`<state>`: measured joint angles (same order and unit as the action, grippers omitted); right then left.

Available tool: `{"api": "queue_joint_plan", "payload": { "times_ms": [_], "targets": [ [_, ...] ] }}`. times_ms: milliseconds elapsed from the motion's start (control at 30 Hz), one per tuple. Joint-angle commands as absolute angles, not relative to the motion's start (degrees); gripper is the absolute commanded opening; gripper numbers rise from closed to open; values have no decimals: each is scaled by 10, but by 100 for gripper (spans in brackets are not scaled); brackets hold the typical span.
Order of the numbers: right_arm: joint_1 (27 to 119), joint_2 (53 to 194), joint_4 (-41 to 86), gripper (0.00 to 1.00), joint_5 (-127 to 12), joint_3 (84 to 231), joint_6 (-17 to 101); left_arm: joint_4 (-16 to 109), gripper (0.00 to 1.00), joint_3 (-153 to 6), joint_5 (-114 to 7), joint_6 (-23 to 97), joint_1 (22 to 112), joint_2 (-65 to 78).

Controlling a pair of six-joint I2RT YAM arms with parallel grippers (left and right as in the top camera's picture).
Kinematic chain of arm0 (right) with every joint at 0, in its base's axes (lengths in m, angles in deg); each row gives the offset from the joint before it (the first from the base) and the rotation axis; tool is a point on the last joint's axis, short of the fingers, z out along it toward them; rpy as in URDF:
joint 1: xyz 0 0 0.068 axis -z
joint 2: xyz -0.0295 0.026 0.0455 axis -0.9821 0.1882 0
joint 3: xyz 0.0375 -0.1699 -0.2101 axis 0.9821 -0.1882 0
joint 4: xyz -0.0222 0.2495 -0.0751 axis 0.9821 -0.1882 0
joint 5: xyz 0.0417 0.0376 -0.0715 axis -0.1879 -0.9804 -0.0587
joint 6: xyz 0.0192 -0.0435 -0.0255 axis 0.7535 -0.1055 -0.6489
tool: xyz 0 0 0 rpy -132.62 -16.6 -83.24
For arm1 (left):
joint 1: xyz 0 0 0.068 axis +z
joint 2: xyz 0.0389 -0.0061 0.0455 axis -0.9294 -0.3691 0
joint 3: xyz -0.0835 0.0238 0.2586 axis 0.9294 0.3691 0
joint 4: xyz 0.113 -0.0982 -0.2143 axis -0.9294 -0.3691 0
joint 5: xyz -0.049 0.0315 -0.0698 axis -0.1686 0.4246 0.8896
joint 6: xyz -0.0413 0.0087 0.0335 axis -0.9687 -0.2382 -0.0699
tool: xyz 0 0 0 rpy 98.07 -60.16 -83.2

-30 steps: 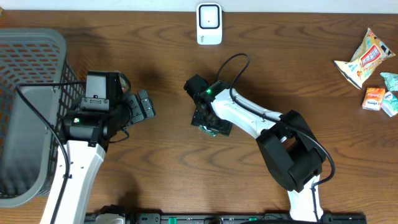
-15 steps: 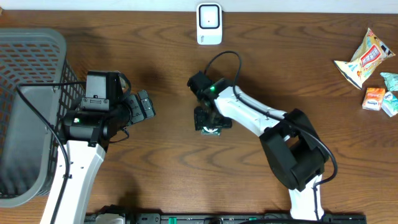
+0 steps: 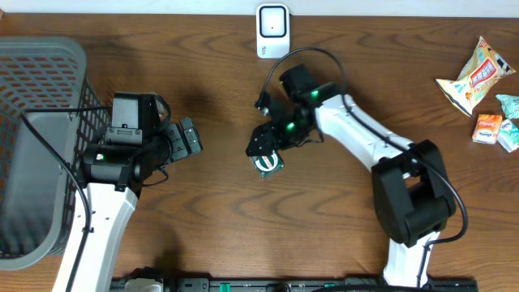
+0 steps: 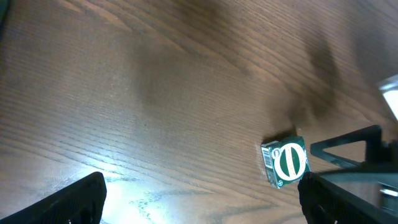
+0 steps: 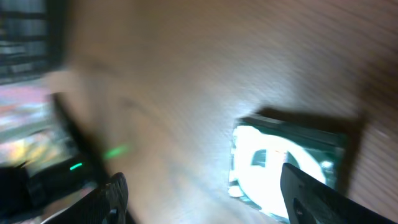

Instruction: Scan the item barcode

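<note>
The item is a small green box (image 3: 268, 164) with a white round logo. It lies on the wooden table near the middle, and a barcode strip shows on its left side in the left wrist view (image 4: 285, 163). My right gripper (image 3: 264, 149) hovers just behind it, jaws wide apart. In the blurred right wrist view the box (image 5: 273, 163) glows under the light beside the right finger (image 5: 323, 199), and bare table lies between the fingers of this gripper (image 5: 205, 199). The white scanner (image 3: 273, 31) stands at the back edge. My left gripper (image 3: 190, 138) is open and empty, well left of the box.
A grey mesh basket (image 3: 49, 50) fills the left edge, beside the left arm. Snack packets (image 3: 474, 77) and small sweets (image 3: 495, 128) lie at the far right. The right arm's dark gripper (image 4: 354, 152) shows at the right of the left wrist view.
The right arm's wrist swung from over the box toward the back of the table. The box now lies uncovered with its round logo showing. The left arm has not moved.
</note>
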<state>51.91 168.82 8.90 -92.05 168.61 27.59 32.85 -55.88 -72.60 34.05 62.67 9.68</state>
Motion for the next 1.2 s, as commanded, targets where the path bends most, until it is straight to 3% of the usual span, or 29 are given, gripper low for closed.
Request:
{"api": "queue_joint_plan", "payload": {
  "times_ms": [0,367,633,867,1167],
  "targets": [
    [545,1675,88,73,-1060,1692,200,327,98,-564,-733,342,630,96],
    [520,1675,35,83,-690,1692,303,327,98,-564,-733,342,630,96],
    [460,1675,47,86,-594,1686,337,327,98,-564,-733,342,630,96],
    [418,1675,77,96,-534,1661,370,327,98,-564,-733,342,630,96],
    [413,1675,125,94,-540,1610,374,327,98,-564,-733,342,630,96]
  ]
}}
